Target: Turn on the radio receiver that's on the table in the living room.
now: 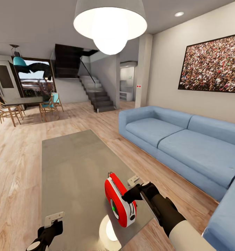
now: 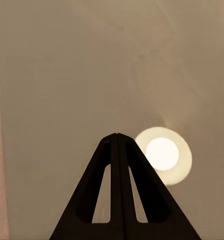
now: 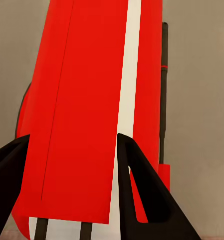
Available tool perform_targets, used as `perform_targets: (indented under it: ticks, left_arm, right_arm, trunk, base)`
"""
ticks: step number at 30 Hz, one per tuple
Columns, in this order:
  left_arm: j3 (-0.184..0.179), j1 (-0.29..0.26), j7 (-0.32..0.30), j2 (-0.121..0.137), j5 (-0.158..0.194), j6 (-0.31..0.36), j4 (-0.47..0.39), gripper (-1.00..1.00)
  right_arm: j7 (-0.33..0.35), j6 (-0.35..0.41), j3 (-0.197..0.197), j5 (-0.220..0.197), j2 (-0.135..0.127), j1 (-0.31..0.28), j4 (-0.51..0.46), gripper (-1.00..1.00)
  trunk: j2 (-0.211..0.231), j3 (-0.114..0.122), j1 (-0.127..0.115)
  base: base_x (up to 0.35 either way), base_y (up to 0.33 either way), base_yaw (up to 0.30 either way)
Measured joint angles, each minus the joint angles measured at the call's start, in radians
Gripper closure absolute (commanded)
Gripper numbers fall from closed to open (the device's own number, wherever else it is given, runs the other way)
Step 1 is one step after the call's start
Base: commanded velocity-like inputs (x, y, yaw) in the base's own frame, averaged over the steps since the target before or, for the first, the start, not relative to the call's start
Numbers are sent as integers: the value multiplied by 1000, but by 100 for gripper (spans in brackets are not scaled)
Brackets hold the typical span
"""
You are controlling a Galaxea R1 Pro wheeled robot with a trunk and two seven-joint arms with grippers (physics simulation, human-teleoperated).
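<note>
Radio receiver (image 1: 120, 201) is straddled by the spread right gripper (image 1: 133, 198) on the table (image 1: 72, 164); clenched, empty left gripper (image 1: 54, 223) is farther off.

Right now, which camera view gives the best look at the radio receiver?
The head view: the radio receiver stands whole on the table, dial and green light visible, right end effector at its side. The right wrist view shows just a close-up of its red-and-white casing between the fingers. The left wrist view looks at tabletop.
</note>
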Motion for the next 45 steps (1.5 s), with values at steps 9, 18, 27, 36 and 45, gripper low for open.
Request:
perform_targets:
  ticks: [9,18,27,36,45]
  left_arm:
    - [-1,0,0,0,0,0,0,100]
    - [0,0,0,-1,0,0,0,100]
    - [-1,0,0,-1,-1,0,0,100]
    - [0,0,0,-1,-1,0,0,100]
    - [0,0,0,-1,-1,0,0,100]
  right_arm:
    - [0,0,0,0,0,0,0,100]
    - [0,-1,0,-1,0,-1,-1,100]
    - [0,-1,0,-2,0,-1,-1,100]
    - [0,-1,0,-2,0,-1,-1,100]
    - [0,-1,-1,-3,0,-1,-2,100]
  trunk:
    - [-7,-3,4]
    - [-35,-15,19]
    - [-35,-16,19]
    - [-35,-16,19]
    - [-42,-18,23]
  base:
    - [0,0,0]
    - [0,0,0]
    - [0,0,0]
    - [0,0,0]
    - [0,0,0]
